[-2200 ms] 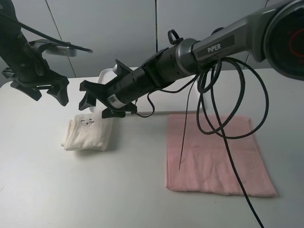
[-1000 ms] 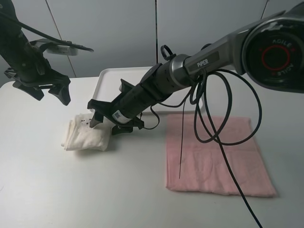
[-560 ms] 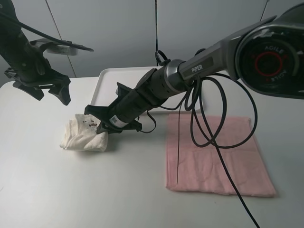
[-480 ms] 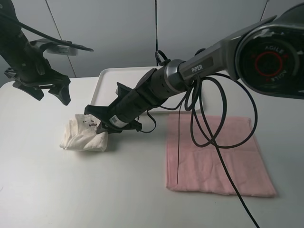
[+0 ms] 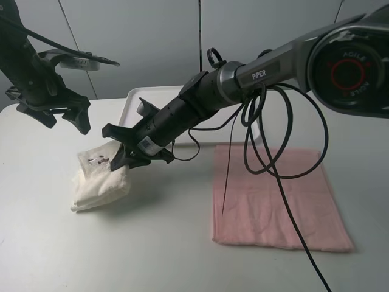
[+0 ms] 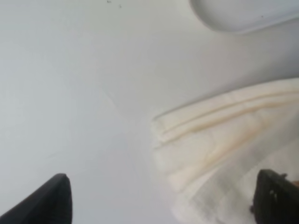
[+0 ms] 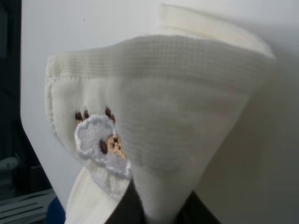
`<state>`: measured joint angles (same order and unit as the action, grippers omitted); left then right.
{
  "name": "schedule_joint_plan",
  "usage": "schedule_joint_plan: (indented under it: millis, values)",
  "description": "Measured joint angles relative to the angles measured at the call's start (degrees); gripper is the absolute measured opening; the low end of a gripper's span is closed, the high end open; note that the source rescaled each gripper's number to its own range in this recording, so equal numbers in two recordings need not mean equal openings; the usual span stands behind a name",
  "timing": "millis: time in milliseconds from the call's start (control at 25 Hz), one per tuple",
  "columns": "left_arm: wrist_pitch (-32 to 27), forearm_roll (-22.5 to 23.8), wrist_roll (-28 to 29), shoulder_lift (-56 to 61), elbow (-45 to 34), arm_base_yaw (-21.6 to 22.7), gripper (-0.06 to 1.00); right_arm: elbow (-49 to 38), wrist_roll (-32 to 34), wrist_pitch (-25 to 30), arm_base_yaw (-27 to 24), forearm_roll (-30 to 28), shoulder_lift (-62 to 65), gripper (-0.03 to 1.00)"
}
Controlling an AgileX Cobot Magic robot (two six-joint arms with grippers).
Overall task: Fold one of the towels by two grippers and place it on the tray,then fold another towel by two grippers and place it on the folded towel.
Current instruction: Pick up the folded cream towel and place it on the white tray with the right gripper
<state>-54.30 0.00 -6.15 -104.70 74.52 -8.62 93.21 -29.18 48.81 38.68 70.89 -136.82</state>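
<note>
While the left gripper hovers spread wide, the outstretched right gripper pinches the cream towel.

We see the cream towel hanging in a peak, its lower fold pinched by the right gripper. An embroidered patch sits near its hemmed edge.

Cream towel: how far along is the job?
Done: cream embroidered towel is folded. In hand: right gripper shut on its edge, one end raised; left gripper open, apart. Left: put it on the white tray, then fold and stack the flat pink towel.
</note>
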Motion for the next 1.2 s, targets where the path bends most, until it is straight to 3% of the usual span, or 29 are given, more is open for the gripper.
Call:
schedule_joint_plan:
  millis: [280,480,1000,1200]
  values:
    - [0.0,0.0,0.0,0.0,0.0,0.0,1.00,4.5,-0.2,6.5,-4.7,0.0,-0.1,0.09]
    - [0.0,-0.9,0.0,0.0,0.0,0.0,1.00,6.7,-0.4,7.3,-6.2,0.0,-0.1,0.09]
    - [0.0,-1.3,0.0,0.0,0.0,0.0,1.00,8.2,-1.7,4.7,-15.4,0.1,-0.1,0.09]
    - [0.0,-1.3,-0.2,0.0,0.0,0.0,1.00,8.2,-4.6,0.4,-19.1,0.1,0.0,0.09]
